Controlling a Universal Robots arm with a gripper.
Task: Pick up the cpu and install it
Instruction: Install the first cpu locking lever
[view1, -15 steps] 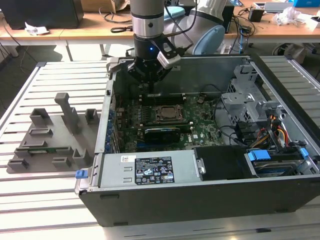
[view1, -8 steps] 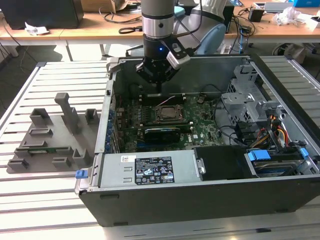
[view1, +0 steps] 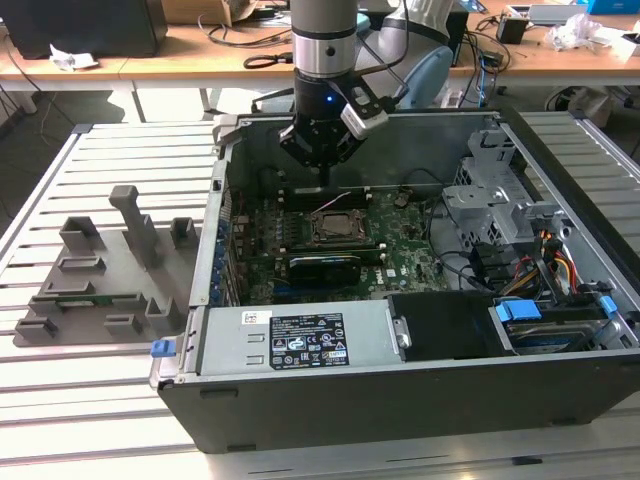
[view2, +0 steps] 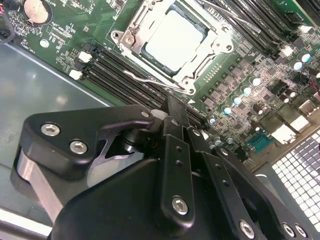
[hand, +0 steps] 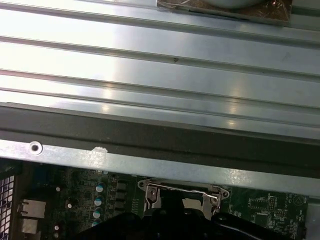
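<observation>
Hanging over the open black computer case (view1: 420, 400), the black 2-fingered tool (view1: 322, 170) sits just above the back part of the green motherboard (view1: 400, 255), near the square metal-framed socket (view1: 337, 228); the case lies on its side on the slatted metal worktop (view1: 120, 390), which turns the board face-up so the arm can reach straight down into it.

In the second wrist view the small flat square cpu with its silvery-grey metal top (view2: 175, 37) lies flat inside the socket frame (view2: 131, 42), seated level within the opening; the frame's metal plate surrounds it on all sides, and the thin wire lever (view2: 150, 82) runs along one edge, which reads as the chip already placed in its seat rather than waiting elsewhere.

The tool's fingers (view2: 172, 125) appear brought together, tips meeting with no visible gap, and nothing is between them; they hang clear of the cpu, apart from it and touching neither chip nor frame; so the tool looks closed and empty.

A grey moulded parts holder (view1: 100, 275) rests on the worktop at the exterior view's left, right beside the case.
</observation>
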